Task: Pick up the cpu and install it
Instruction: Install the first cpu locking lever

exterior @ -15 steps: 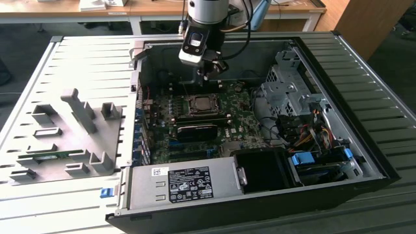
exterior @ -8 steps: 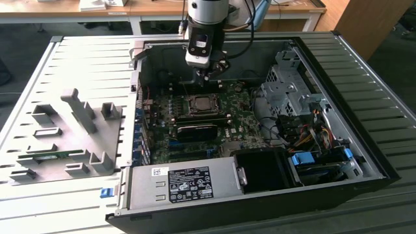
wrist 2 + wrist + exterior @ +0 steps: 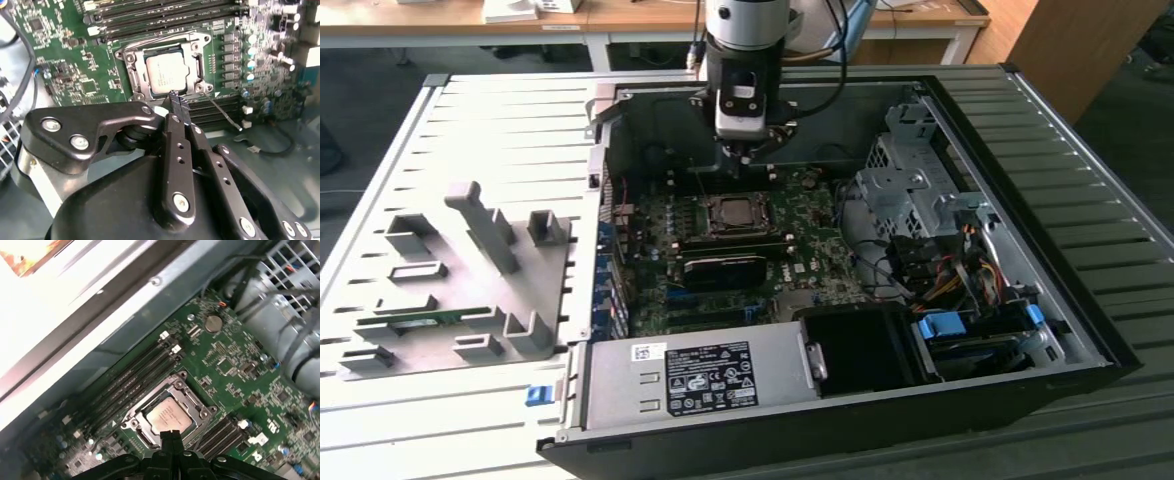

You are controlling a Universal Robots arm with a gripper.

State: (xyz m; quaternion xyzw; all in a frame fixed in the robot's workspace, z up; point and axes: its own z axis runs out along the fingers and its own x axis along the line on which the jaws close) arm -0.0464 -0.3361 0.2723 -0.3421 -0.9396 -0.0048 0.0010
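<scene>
The cpu [image 3: 167, 75] lies flat inside the dark metal-framed socket [image 3: 131, 60] on the green motherboard [image 3: 814, 245], silver top up. It also appears as the cpu [image 3: 167, 415] in the first wrist view and the cpu [image 3: 736, 212] in the exterior view. My gripper [image 3: 176, 102] hovers just above the socket's edge, fingers pressed together and holding nothing. In the exterior view the gripper [image 3: 744, 160] hangs inside the open computer case over the socket's far side. A thin metal lever [image 3: 222, 111] sticks out from the socket's corner.
Black memory slots [image 3: 135, 377] run beside the socket. A power supply [image 3: 694, 380] sits at the case's near side, with a drive cage [image 3: 921, 190] and cables [image 3: 947, 270] at the exterior view's right. A grey fixture plate [image 3: 454, 280] lies at that view's left.
</scene>
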